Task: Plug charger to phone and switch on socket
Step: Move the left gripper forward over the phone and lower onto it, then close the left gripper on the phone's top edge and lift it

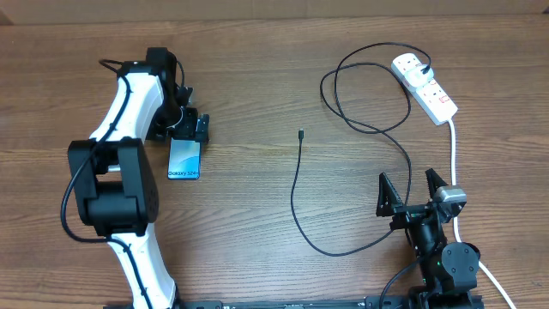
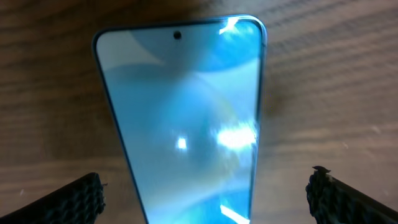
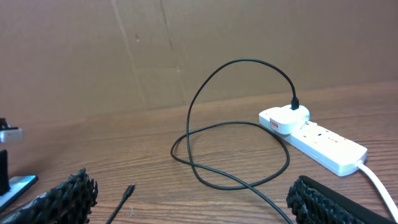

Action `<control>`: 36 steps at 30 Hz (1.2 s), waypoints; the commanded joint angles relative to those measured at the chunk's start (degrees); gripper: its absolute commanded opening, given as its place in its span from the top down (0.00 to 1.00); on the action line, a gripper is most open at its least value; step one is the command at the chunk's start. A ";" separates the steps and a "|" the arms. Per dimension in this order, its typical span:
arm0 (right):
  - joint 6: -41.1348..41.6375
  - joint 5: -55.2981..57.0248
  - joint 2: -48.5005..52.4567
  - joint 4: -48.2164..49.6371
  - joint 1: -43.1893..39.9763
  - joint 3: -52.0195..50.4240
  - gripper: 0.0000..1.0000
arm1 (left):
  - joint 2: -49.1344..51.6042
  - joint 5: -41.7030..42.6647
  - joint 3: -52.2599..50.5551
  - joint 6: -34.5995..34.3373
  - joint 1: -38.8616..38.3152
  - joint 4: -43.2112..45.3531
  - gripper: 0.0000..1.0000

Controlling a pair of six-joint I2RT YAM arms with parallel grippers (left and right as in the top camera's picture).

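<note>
The left arm arches forward and bends down, its gripper (image 1: 189,130) spread wide, straddling one end of the slim, flat, blue-screened smartphone (image 1: 184,160) without gripping it.

Left arm (image 1: 129,94) on my overhead feed: white rounded links, bulky black joint housings (image 1: 116,189), thin black wire (image 1: 67,196) looping along shell. Right arm (image 1: 448,257): mostly black, round joint caps, grey camera block (image 1: 449,196) at wrist. Left gripper (image 1: 189,131): black. Right gripper (image 1: 410,196): black, with triangular fingers (image 1: 386,196). On my wrist feeds, pads (image 2: 78,198) are black and knobbly with ragged edges. I see same texture on right pads (image 3: 62,196).
</note>
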 commanded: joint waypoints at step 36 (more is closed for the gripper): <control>-0.20 0.76 -0.46 0.35 0.26 -0.59 0.00 | 3.02 -4.13 -4.79 -4.17 -1.03 6.64 0.27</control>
